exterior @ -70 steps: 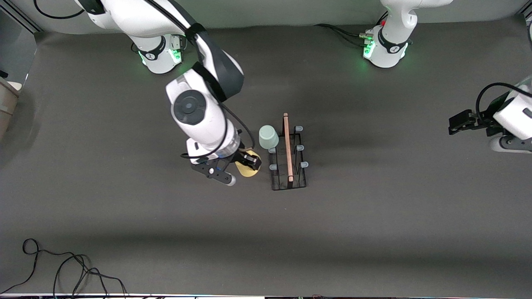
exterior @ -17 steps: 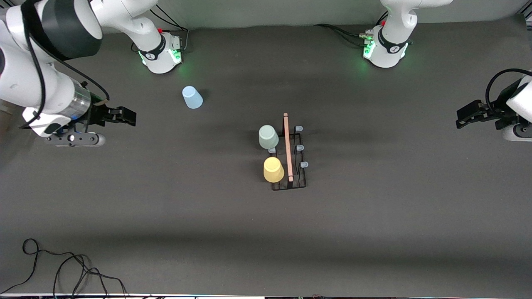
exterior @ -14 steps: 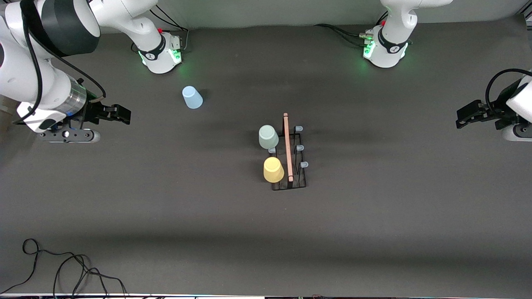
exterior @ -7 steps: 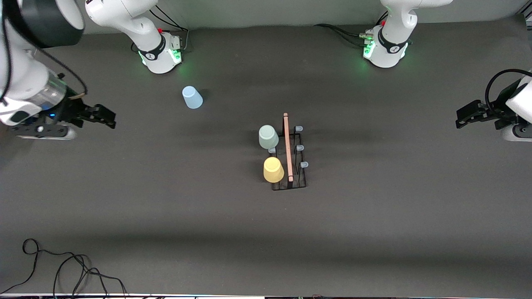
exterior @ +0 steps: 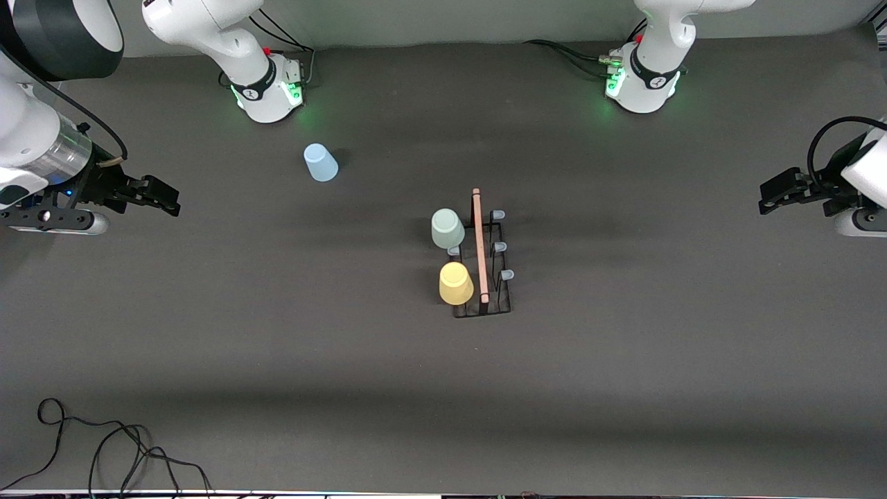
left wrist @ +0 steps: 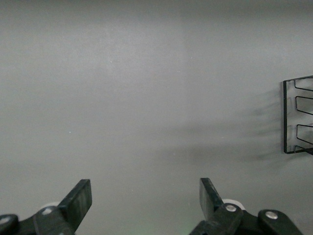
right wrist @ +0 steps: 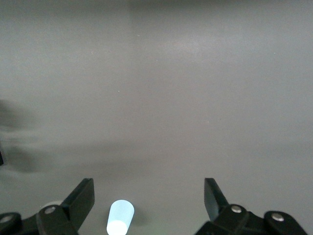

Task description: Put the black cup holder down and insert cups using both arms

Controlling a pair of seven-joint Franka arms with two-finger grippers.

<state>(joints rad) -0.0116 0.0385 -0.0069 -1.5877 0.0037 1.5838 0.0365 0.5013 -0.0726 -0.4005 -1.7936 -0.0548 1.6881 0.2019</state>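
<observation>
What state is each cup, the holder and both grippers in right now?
Green cup: upside down on a holder peg.
Yellow cup: upside down on a holder peg.
Blue cup: loose on the table, not on the holder.
Holder: upright on the table.
Left gripper: open, empty.
Right gripper: open, empty.

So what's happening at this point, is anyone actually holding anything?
No, both arms are empty. The holder stands mid-table with the green cup and yellow cup upside down on its pegs, on the side toward the right arm's end. The blue cup sits alone on the table near the right arm's base. The right gripper hovers open over its end of the table, and the left gripper waits open over the other end.
</observation>
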